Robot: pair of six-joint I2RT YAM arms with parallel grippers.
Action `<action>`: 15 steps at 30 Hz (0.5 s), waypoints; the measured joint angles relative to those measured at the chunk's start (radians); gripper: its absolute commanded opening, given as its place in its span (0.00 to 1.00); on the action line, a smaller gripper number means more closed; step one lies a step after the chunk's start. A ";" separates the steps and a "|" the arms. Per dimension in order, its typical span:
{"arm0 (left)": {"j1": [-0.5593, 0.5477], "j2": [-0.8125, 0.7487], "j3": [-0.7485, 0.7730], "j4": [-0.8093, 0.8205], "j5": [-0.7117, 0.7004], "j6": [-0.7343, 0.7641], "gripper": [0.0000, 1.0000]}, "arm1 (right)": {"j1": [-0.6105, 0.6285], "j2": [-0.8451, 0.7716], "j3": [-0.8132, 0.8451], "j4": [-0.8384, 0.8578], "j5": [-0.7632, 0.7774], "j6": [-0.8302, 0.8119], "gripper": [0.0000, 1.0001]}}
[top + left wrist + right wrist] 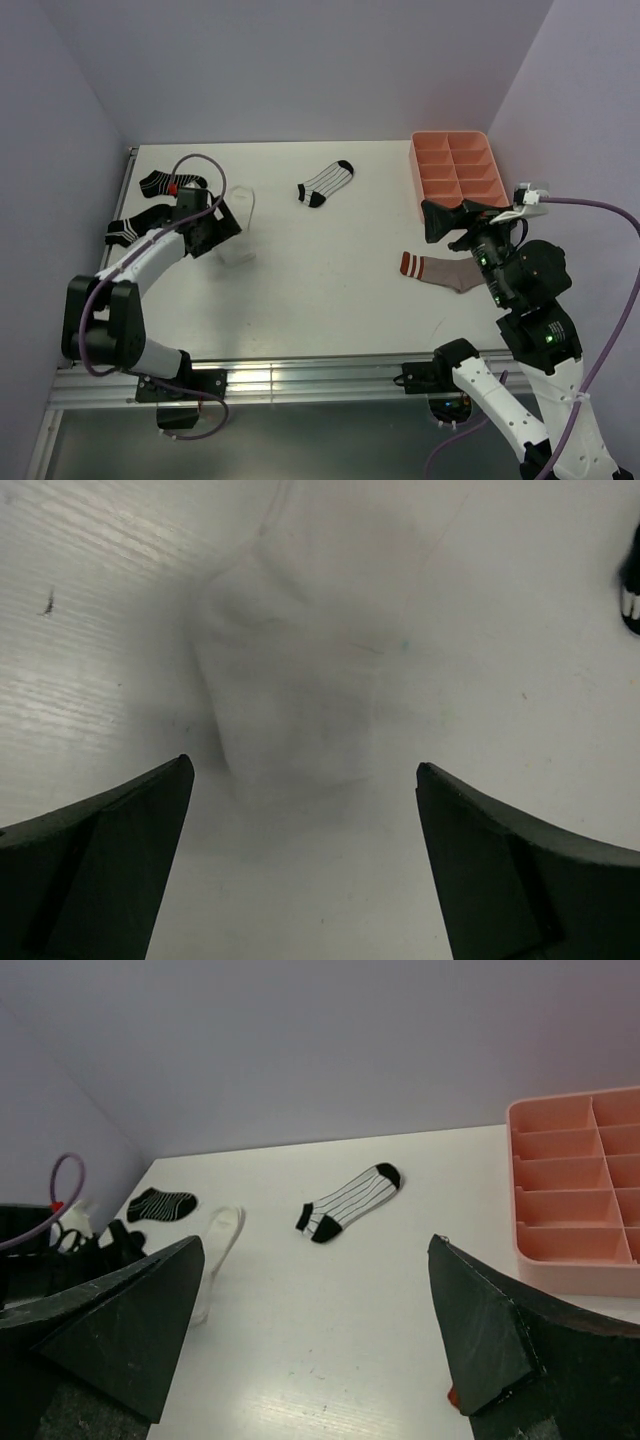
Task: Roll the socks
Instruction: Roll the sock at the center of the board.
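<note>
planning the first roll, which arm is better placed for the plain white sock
Left, probably: the left gripper is open right above the white sock; the right gripper sits far across the table.
</note>
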 measured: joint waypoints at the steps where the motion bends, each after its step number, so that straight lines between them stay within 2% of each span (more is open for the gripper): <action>1: 0.000 0.027 0.000 0.013 0.005 -0.008 0.99 | 0.000 -0.005 -0.009 -0.002 -0.006 0.006 1.00; 8: -0.014 0.210 0.001 0.085 0.020 -0.075 0.99 | 0.000 -0.031 -0.084 -0.006 -0.046 0.037 0.99; 15: -0.150 0.268 0.037 0.166 -0.006 -0.161 0.99 | 0.000 -0.026 -0.104 -0.009 -0.054 0.046 0.99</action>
